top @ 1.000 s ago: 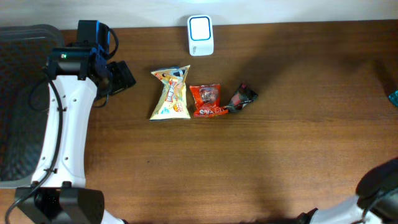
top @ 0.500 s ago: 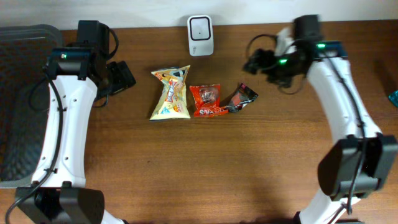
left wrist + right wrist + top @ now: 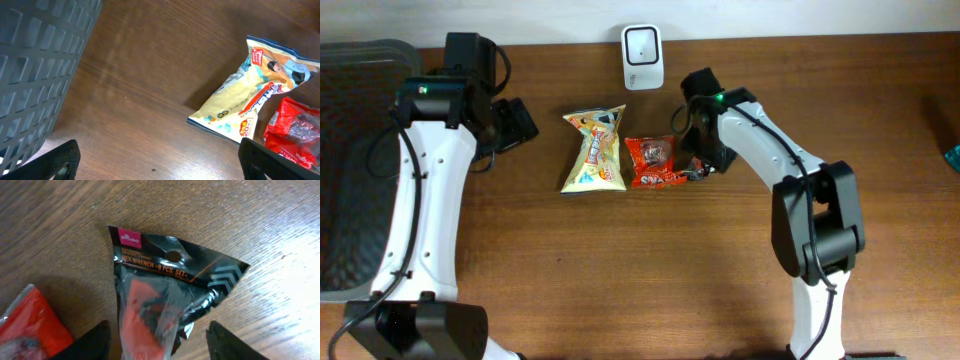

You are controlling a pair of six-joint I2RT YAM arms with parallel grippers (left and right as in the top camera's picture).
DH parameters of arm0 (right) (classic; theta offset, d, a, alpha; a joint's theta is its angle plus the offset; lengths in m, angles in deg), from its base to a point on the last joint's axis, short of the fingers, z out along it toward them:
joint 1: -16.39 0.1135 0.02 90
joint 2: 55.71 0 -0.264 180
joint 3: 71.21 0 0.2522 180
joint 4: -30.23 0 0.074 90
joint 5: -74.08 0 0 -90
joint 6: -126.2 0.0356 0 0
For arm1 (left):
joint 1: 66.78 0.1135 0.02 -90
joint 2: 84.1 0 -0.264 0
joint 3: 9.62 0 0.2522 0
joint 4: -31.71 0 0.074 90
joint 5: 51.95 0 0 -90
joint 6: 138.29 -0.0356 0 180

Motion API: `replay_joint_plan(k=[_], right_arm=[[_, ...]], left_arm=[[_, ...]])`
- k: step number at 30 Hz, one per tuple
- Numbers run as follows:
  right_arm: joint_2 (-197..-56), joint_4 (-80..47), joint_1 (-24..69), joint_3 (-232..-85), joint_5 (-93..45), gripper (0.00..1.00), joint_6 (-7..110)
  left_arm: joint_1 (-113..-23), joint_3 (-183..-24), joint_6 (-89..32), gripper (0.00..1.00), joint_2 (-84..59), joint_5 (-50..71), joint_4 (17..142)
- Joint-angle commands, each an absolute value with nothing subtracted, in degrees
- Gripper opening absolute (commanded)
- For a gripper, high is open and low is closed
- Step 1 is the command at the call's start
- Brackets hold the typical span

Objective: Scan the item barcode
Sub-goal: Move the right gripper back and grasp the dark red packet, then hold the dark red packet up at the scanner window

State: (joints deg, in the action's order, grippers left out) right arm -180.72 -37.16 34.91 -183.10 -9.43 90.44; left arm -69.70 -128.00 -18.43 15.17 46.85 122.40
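Three packets lie in a row below the white barcode scanner (image 3: 642, 56): a yellow snack bag (image 3: 594, 150), a red packet (image 3: 653, 162) and a black hex-wrench packet (image 3: 165, 285). My right gripper (image 3: 160, 347) is down over the black packet with its jaws open. One finger stands on each side of the packet's lower end, and a gap shows on the right side. In the overhead view this gripper (image 3: 703, 150) covers most of that packet. My left gripper (image 3: 515, 125) hangs open and empty to the left of the yellow bag (image 3: 250, 95).
A grey slatted basket (image 3: 350, 160) fills the table's left end, close beside the left arm. A small blue object (image 3: 953, 155) pokes in at the right edge. The red packet (image 3: 30, 325) lies just left of the right gripper's fingers.
The right arm swung in from the lower right, passed above the black packet and came down over it, its jaws narrowing. The left arm and all packets stayed put.
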Motion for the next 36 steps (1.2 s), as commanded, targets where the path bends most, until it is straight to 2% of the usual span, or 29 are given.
replay_joint_plan(k=[1,4,7,12,15,21,27,30,34,36], right_arm=[[-180.81,-36.85,34.76,-182.88,-8.08,0.51,90.94],[-180.87,-36.85,34.76,-182.62,-11.25,0.46,90.96],[-180.94,-36.81,34.78,-182.62,-11.42,0.35,91.18],[-183.06,-36.65,35.61,-182.62,-11.4,0.35,91.18],[-183.58,-36.63,35.5,-182.64,-10.94,0.23,91.13],[-183.23,-36.79,35.46,-183.12,-10.96,0.04,87.0],[-182.49,-35.3,35.39,-193.04,-10.96,0.04,72.12],[-182.49,-27.13,35.39,-195.77,-11.82,0.04,70.48],[-182.51,-3.28,35.53,-195.77,-23.05,0.04,70.55],[-182.79,4.15,35.53,-195.77,-25.89,0.04,72.51]], left_arm=[[-69.54,-128.07,-17.9,0.99,15.32,46.87,122.45],[-69.54,-128.07,-17.9,0.99,15.32,46.87,122.45],[-69.54,-128.07,-17.9,0.99,15.32,46.87,122.45],[-69.54,-128.07,-17.9,0.99,15.32,46.87,122.45],[-69.54,-128.07,-17.9,0.99,15.32,46.87,122.45],[-69.54,-128.07,-17.9,0.99,15.32,46.87,122.45],[-69.54,-128.07,-17.9,0.99,15.32,46.87,122.45],[-69.54,-128.07,-17.9,0.99,15.32,46.87,122.45],[-69.54,-128.07,-17.9,0.99,15.32,46.87,122.45],[-69.54,-128.07,-17.9,0.99,15.32,46.85,122.45]])
